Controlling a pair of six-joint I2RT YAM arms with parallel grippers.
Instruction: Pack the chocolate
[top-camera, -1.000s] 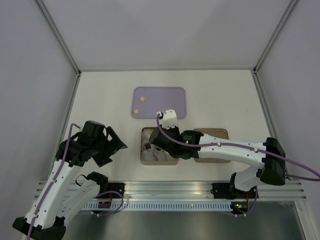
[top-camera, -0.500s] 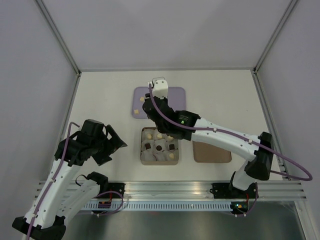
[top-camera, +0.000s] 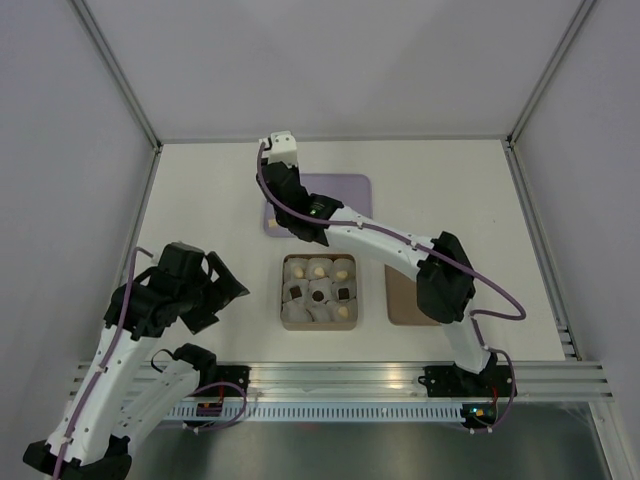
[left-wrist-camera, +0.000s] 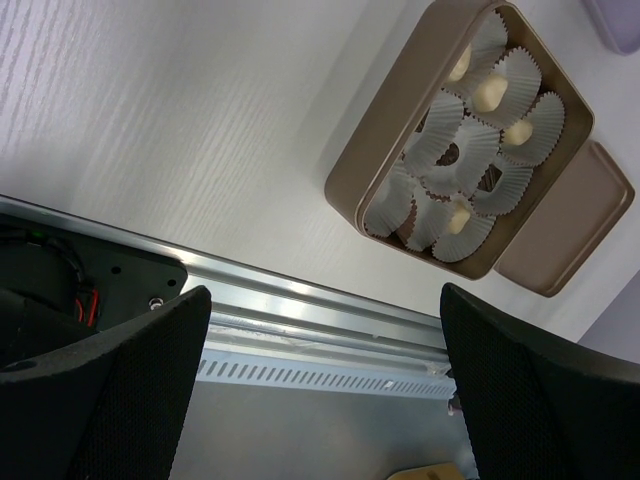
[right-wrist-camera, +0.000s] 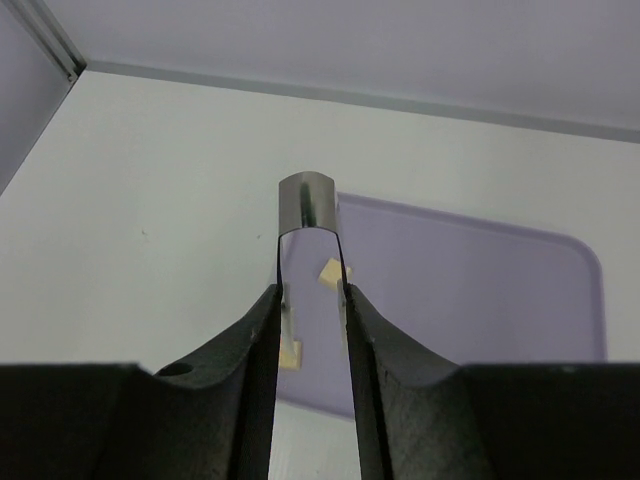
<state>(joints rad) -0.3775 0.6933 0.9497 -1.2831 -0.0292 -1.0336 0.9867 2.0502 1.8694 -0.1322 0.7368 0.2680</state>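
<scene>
Pale tan and dark brown pieces of the chocolate (top-camera: 320, 296) are seen seated in white paper cups (left-wrist-camera: 440, 135) inside a brown box (top-camera: 282, 300), which is set on the surface (top-camera: 200, 200) just ahead of the arm bases. Three tan pieces are lined along the far row, three dark pieces are placed in the middle row, and one more tan piece is seen in a near corner. Whether the other cups are filled cannot be told.

Two tan cubes (right-wrist-camera: 330, 271) are found loose on the purple tray (right-wrist-camera: 480, 290) beyond the box, near each other, and the right gripper (right-wrist-camera: 312, 295) is held over them. Its fingers are drawn almost together on a bent metal strip (right-wrist-camera: 308, 205), whose open end is pointed at the tray; no piece is seen in it. The left gripper (left-wrist-camera: 325, 390) is spread wide and empty, raised to the left of the box. The flat brown lid (top-camera: 400, 305) is laid just beside the box on its right, not on it.

The packing is judged to be well past half. The two cubes on the tray are yet to be brought to the box, and the lid, presumably, is to be fitted afterwards.
</scene>
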